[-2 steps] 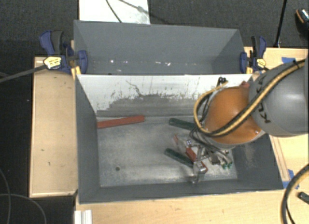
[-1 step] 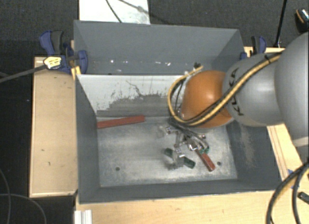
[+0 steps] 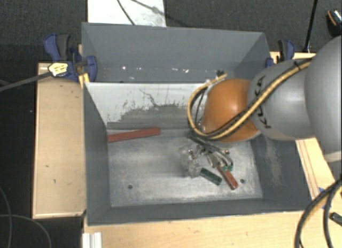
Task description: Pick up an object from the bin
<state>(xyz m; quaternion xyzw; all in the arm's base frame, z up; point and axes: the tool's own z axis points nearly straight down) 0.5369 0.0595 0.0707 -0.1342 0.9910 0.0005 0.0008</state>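
Steel-grey, our end effector (image 3: 197, 161) hangs low in the bin (image 3: 133, 188), right of centre; spread or pressed together, we cannot tell. A dark green stick (image 3: 211, 176) and a reddish piece (image 3: 231, 180) lie just beside it, so we should centre on one before lifting.

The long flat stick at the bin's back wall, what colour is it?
The stick is reddish brown, in the camera view.

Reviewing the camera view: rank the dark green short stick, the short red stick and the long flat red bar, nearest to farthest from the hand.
1. Dark green short stick, just to the view's lower right of the hand.
2. Short red stick, further right, beside the green one.
3. Long flat red bar, well off to the view's left.
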